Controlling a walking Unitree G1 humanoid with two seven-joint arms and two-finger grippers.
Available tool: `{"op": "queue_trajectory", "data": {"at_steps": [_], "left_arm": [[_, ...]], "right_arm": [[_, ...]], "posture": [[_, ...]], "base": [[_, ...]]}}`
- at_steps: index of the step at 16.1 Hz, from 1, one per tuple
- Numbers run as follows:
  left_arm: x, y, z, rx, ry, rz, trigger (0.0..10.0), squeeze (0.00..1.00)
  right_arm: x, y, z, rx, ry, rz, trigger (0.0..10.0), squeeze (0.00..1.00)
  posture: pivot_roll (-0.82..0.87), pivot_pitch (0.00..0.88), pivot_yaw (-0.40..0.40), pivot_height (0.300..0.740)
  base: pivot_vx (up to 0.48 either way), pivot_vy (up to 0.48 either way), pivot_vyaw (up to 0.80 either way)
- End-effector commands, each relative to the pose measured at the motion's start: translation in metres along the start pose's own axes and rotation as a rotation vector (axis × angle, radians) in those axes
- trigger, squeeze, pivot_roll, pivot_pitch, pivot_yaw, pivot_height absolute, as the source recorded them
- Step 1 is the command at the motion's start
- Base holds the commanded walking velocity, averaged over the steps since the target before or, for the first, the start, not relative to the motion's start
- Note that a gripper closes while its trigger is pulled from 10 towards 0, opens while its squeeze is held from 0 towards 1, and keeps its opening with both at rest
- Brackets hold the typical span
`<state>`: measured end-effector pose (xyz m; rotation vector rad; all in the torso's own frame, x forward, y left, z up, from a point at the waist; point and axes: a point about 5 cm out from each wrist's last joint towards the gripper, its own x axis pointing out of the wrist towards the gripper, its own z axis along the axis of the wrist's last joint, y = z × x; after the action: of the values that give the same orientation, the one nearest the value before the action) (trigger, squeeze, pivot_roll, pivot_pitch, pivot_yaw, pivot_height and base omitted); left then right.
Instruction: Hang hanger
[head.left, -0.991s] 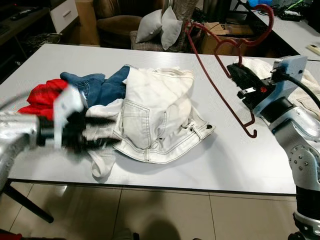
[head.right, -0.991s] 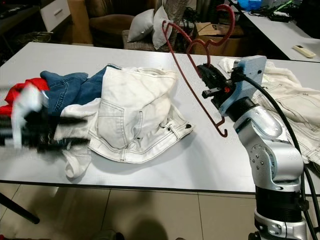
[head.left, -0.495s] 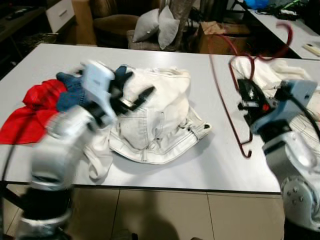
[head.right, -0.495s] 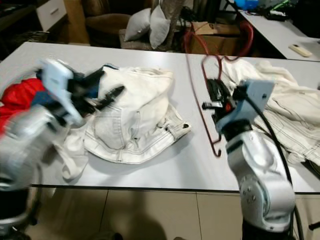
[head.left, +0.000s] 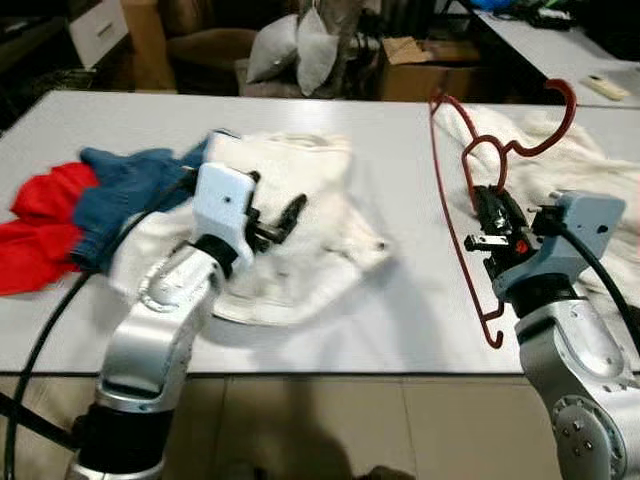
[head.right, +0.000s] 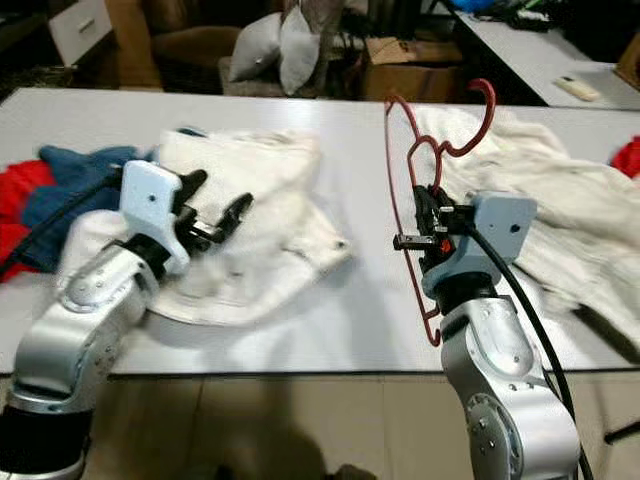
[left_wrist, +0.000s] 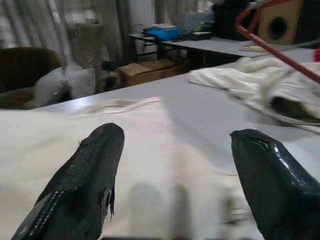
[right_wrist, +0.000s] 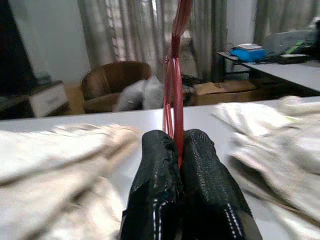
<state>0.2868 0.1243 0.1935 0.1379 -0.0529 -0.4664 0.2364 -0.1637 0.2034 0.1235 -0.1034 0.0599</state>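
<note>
Nearest me, at lower right of the head view, my right fingers (head.left: 487, 215) are clamped tight on the red hanger (head.left: 452, 190), pinching its wire just under the neck; the wrist camera shows the two black pads (right_wrist: 160, 165) pressed together with the red wire running up between them. The hanger stands nearly upright above the table (head.left: 400, 330), its hook high at upper right and its lower corner hanging near the table's front edge. At centre left, my left fingers (head.left: 275, 222) are spread wide and empty, hovering over the white jeans (head.left: 320, 215); the wrist view shows pale cloth under the gap. Farther left lie blue jeans (head.left: 125, 185) and a red garment (head.left: 40, 225), and at far right a cream garment (head.left: 590, 165) is spread behind the hanger. As I judge it, only the pick-up is done: the hanger is in hand, but nothing is threaded on it and I see no rail to hang it from, so the hanging itself is all left. Compared with a second ago, my left arm has swung up from the lower left edge to over the white jeans, and the hanger, then leaning across the table, now stands straighter and closer to my right side; the camera has shifted too.
</note>
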Motion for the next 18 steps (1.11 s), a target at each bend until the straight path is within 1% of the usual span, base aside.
{"op": "queue_trajectory", "data": {"at_steps": [1,5,7,12,18], "left_arm": [[-0.003,-0.002,0.004,0.024,-0.01,0.006,10.0,0.22],[-0.004,-0.002,0.004,0.026,-0.006,0.028,10.0,0.23],[-0.003,-0.003,0.004,0.029,-0.005,0.034,10.0,0.22],[0.001,-0.008,0.01,0.025,-0.021,0.034,10.0,0.22],[0.001,-0.014,0.007,0.026,-0.009,0.006,10.0,0.22]], "right_arm": [[-0.002,0.005,0.0,0.002,-0.001,0.017,10.0,0.0],[-0.002,0.009,-0.002,-0.002,0.008,0.027,10.0,0.0],[-0.001,0.009,-0.001,-0.004,0.006,0.021,10.0,0.0],[0.0,-0.001,0.003,-0.032,-0.009,-0.028,10.0,0.0],[-0.005,-0.002,0.003,0.001,0.0,-0.035,10.0,0.0]], "posture": [[-0.02,0.055,-0.053,0.74],[-0.02,0.077,-0.058,0.74],[-0.03,0.075,-0.059,0.74],[-0.03,0.083,-0.054,0.74],[-0.04,0.086,-0.037,0.74]], "base": [[0.0,-0.439,0.0],[0.0,-0.438,0.0],[0.0,-0.439,0.0],[0.0,-0.438,0.0],[0.0,-0.437,0.0]]}}
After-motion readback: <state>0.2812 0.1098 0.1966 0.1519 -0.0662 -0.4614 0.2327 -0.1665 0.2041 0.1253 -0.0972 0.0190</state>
